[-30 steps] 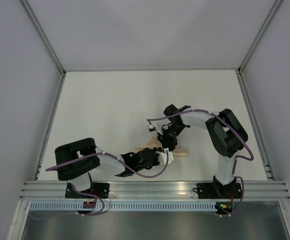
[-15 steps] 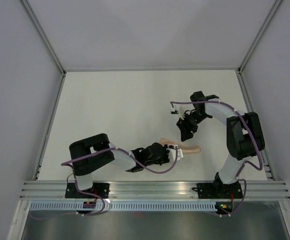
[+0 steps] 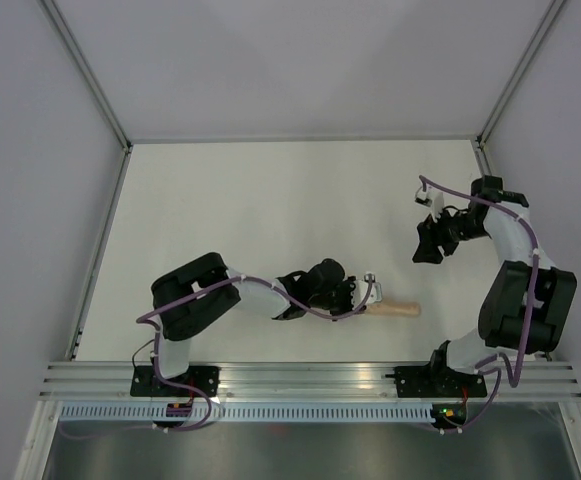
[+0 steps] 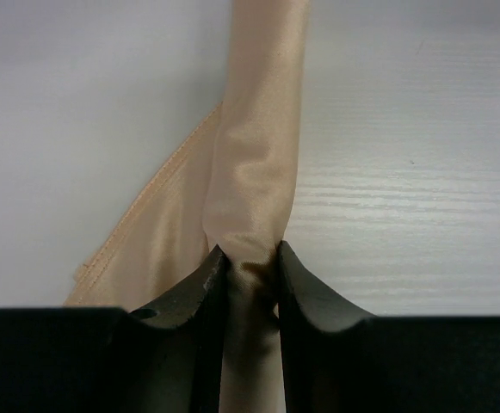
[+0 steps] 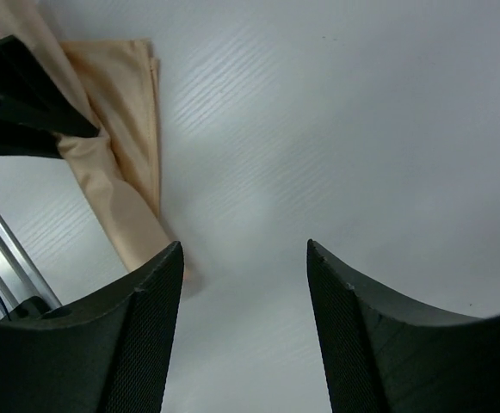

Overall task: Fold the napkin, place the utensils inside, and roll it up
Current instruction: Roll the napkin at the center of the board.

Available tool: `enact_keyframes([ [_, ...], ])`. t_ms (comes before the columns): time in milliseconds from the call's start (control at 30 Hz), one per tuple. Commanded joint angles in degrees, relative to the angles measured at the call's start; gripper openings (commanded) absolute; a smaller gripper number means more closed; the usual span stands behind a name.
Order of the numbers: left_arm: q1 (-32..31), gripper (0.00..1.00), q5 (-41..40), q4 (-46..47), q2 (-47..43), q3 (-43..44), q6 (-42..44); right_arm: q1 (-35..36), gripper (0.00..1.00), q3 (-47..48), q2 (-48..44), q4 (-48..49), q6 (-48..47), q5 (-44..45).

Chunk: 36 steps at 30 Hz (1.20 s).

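One napkin (image 3: 395,309) seemingly dragged rightward.

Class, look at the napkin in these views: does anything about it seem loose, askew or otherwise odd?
The napkin is a narrow roll pinched near its middle by the left gripper, but a hemmed flap splays out loose beside the roll instead of being wrapped in. No utensils are visible.

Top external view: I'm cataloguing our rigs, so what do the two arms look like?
The left arm and right arm have white links, black joint housings and a looping purple cable each. The left gripper and right gripper have black fingers.
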Motion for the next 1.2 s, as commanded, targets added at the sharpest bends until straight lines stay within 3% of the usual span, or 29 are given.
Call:
enact_keyframes([
  [0, 2.7, 0.02, 10.0, -9.1, 1.5, 0.9, -4.2, 1.1, 0.65, -4.2, -7.6, 2.8, -4.5, -5.3],
  [200, 4.8, 0.02, 14.4, -11.9, 3.0, 1.6, -6.8, 4.0, 0.68, -13.7, -18.6, 8.9, -6.6, -5.2],
  [400, 6.1, 0.02, 16.5, -13.3, 4.8, 2.5, -8.8, 16.5, 0.68, -22.5, -25.2, 19.8, 0.7, 2.4],
  [833, 7.5, 0.02, 18.2, -16.0, 6.3, 4.2, -9.8, 26.5, 0.68, -30.9, -26.9, 27.2, 3.8, 7.9],
  [1167, 8.0, 0.02, 18.6, -16.5, 6.7, 4.0, -10.2, 28.6, 0.67, -31.4, -25.0, 29.1, 4.8, 9.6],
])
